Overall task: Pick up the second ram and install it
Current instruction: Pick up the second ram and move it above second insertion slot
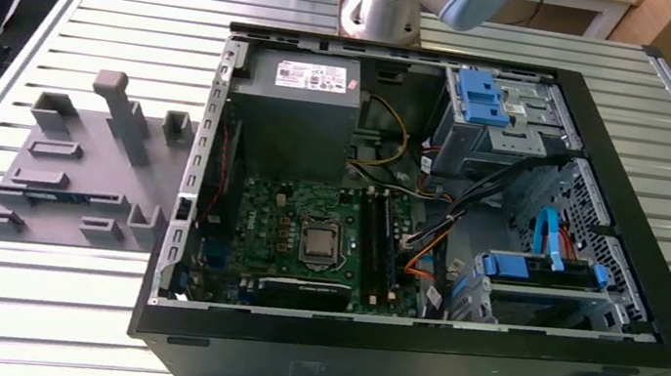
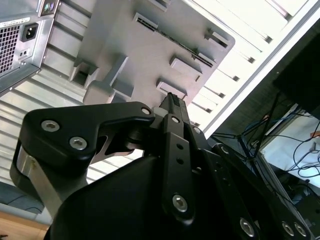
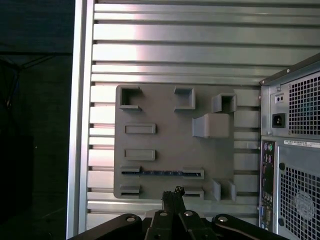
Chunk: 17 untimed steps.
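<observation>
Just to the exterior view's left of the open black computer tower case (image 1: pixel 416 362), a flat gray plastic fixture plate (image 1: pixel 72 186) lies on the slatted metal desk (image 1: pixel 30 303). Its right edge sits just beside the case wall, and the first wrist view shows a narrow strip of bare slats between the two. The second ram (image 3: pixel 160 173), a slim dark green memory stick, stands on its long edge in the fixture plate with each end caught in a low gray holder. In the exterior view it reads as a dark strip in the plate's near left part. The black fingers (image 3: pixel 168 199) are pressed together with nothing between them. They hang over the plate's margin close to the middle of the stick's length, yet apart from it; in the second wrist view they (image 2: pixel 175 130) point toward the plate with open air before the plastic. A low rectangular block (image 3: pixel 140 155) lies just beside the stick, and a tall gray block (image 3: pixel 212 125) rises well apart from it, nearer the case. Past the plate's outer edge a few bare slats run to the desk's edge rail (image 3: pixel 80 125). Inside the case a green motherboard (image 1: pixel 292 216) lies flat, its long black slots (image 1: pixel 377 243) hemmed on the right by cables. The arm's silver base (image 1: pixel 381 2) stands at the desk's far edge.
</observation>
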{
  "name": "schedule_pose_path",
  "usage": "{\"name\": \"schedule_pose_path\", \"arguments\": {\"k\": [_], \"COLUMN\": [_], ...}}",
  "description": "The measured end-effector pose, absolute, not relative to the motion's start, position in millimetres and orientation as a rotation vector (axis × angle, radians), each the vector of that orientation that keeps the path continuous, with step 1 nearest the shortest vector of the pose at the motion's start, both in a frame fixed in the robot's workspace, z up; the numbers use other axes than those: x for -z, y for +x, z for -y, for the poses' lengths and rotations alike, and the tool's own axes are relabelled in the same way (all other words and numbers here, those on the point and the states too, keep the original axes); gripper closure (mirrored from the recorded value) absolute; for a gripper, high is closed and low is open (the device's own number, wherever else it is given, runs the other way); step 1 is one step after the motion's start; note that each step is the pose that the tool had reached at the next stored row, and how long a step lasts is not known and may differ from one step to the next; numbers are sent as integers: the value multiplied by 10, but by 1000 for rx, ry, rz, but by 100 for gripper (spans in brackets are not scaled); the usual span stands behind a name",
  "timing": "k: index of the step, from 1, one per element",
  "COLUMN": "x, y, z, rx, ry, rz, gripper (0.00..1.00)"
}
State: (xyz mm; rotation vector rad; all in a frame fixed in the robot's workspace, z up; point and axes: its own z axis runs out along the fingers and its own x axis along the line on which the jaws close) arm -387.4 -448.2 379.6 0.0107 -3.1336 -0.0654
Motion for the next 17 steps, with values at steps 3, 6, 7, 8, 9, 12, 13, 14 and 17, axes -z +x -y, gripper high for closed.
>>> {"name": "schedule_pose_path", "arguments": {"k": [3, 6, 7, 8, 9, 12, 13, 14, 17], "x": [-3795, -3796, -3795, -3795, -3795, -3795, -3795, -3795, -3796], "y": [-3874, -3874, -3874, -3874, -3874, -3874, -3874, -3875, -3875], "z": [4482, 4482, 4482, 4482, 4482, 4482, 4482, 4482, 4482], "rx": [65, 65, 65, 65, 65, 65, 65, 65, 65], "ry": [13, 15, 17, 18, 21, 38, 48, 58, 86], "rz": [3134, 3134, 3134, 3134, 3133, 3133, 3133, 3133, 3131], "gripper": [89, 89, 89, 89, 89, 89, 89, 89, 89]}}
